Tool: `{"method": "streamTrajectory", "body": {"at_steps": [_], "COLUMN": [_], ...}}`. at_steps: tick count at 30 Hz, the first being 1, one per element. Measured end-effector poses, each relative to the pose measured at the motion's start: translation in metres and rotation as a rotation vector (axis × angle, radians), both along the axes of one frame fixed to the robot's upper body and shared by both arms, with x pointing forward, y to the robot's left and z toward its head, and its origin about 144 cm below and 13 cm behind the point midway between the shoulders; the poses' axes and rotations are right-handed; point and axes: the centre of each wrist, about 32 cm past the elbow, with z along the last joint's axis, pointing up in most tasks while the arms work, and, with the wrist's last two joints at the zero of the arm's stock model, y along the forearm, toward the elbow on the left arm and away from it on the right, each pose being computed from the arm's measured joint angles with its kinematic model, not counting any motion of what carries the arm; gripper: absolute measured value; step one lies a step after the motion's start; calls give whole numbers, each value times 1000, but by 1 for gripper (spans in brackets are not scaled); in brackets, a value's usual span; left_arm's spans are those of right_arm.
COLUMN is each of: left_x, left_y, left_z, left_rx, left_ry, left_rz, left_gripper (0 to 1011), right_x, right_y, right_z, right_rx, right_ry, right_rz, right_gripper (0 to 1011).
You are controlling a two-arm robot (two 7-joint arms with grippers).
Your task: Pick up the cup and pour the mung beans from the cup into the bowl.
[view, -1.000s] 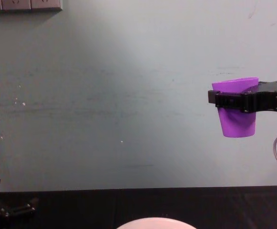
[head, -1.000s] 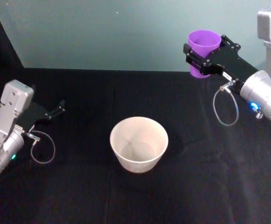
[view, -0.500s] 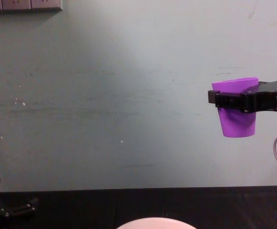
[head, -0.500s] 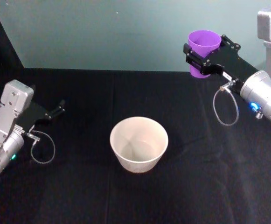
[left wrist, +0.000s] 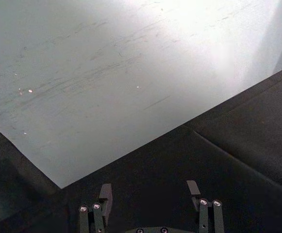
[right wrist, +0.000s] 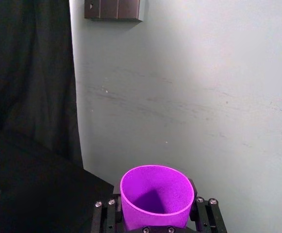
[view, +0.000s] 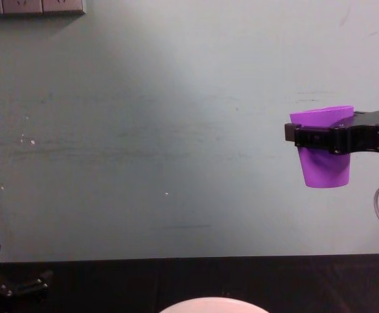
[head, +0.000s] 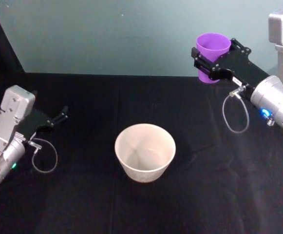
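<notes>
ok so here's where it's at: the right tool (head: 213, 63) is clamped on the cup (head: 213, 44), fingers on either side of its wall a bit below the rim. The cup is upright, mouth up, lifted well clear of the tabletop (head: 204, 195). In the chest view it hangs in front of the greenish wall (head: 107, 34), high above the black cloth, with its tapered base poking out under the black fingers. From the right wrist view you look straight down into it, and tbh all I can make out is purple wall and a shadowy bottom, so I can't tell what's in there.

The bowl (head: 148, 170) sits on the tabletop around the middle, right in front of the robot, open side up, with a pale inside. The cup is off to the right and farther back, well apart from the bowl and not over it. In the chest view just the top of the bowl's rim peeks in at the bottom edge.

The left arm is parked low on the left side. The left tool (head: 59, 116) points roughly toward the back wall, and in the left wrist view its two fingers are spread wide over the dark cloth
</notes>
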Motion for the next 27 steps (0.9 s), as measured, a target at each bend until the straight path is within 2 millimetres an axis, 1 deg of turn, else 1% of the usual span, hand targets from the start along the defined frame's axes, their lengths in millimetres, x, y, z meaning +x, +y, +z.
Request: {"method": "streamTrajectory", "body": {"at_steps": [27], "left_x": [0], "left_y": [0], "left_z": [0], "left_rx": [0], "left_ry": [0], "left_rz": [0], "left_gripper": [1000], "right_x": [0], "right_y": [0], "right_z": [0], "right_rx": [0], "right_ry": [0], "right_rz": [0], "right_gripper": [750]}}
